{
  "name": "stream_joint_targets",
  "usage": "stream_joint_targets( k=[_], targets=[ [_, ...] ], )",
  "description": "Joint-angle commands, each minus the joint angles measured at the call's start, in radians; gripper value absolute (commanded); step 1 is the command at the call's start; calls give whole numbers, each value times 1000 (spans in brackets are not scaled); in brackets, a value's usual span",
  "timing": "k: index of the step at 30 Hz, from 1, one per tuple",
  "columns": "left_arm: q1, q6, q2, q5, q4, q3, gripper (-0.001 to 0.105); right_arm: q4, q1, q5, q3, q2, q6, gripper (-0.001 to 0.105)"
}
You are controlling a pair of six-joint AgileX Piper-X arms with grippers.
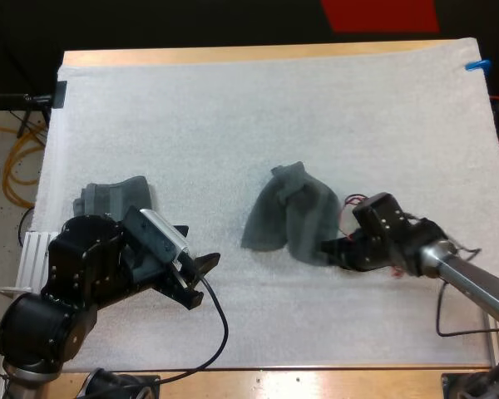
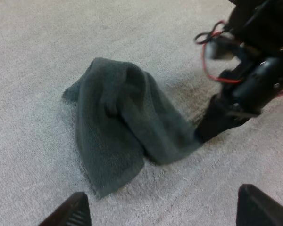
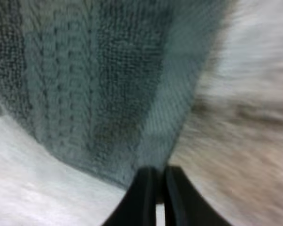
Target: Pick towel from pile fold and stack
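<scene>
Right end effector (image 1: pixel 329 248) clenched on crumpled towel (image 1: pixel 287 218), mid-mat, at its right edge; left end effector (image 1: pixel 203 280) released, empty; folded towel (image 1: pixel 115 197) lies left; folding and stacking judged outstanding.

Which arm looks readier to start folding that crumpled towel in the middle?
Right. The right gripper pinches the crumpled towel at its edge, fingers shut on the cloth. The left gripper stands open, apart from it, nearer the folded stack.

Crumpled grey-green towel (image 2: pixel 122 127) on white mat (image 2: pixel 37 47), right end effector (image 2: pixel 206 132) at its edge, left end effector (image 2: pixel 162 212) with fingers apart.
</scene>
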Motion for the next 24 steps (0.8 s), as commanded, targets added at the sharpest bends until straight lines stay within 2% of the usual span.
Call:
stream_joint_targets(
  k=[1,5,8,10,12,16,17,18,21,22,23,24],
  targets=[
    [-5,-2,-4,7,-2,-1,62,69,2,68,-2,-30,-52,0],
    [-5,-2,-4,7,-2,-1,62,249,2,237,-2,-120,-163,0],
    [-5,-2,-4,7,-2,-1,62,339,2,341,-2,-162,-202,0],
    [-5,-2,-4,7,-2,-1,62,363,2,370,-2,-173,-203,0],
    [-5,-2,-4,7,-2,-1,62,337,2,355,-2,-177,-203,0],
    [-5,-2,-4,7,-12,-1,62,230,2,219,-2,-176,-182,0],
    [-5,-2,-4,7,-11,-1,62,194,2,141,-2,-176,-190,6],
    [-5,-2,-4,7,-11,-1,62,182,2,121,-2,-176,-191,10],
    [-5,-2,-4,7,-11,-1,62,158,2,100,-2,-176,-200,42],
    [-5,-2,-4,7,-11,-1,62,154,2,100,-2,-176,-214,56],
    [-5,-2,-4,7,-11,-1,62,148,2,100,-2,-176,-227,66],
    [-5,-2,-4,7,-11,-1,62,144,2,100,-2,-173,-243,69]
  ],
)
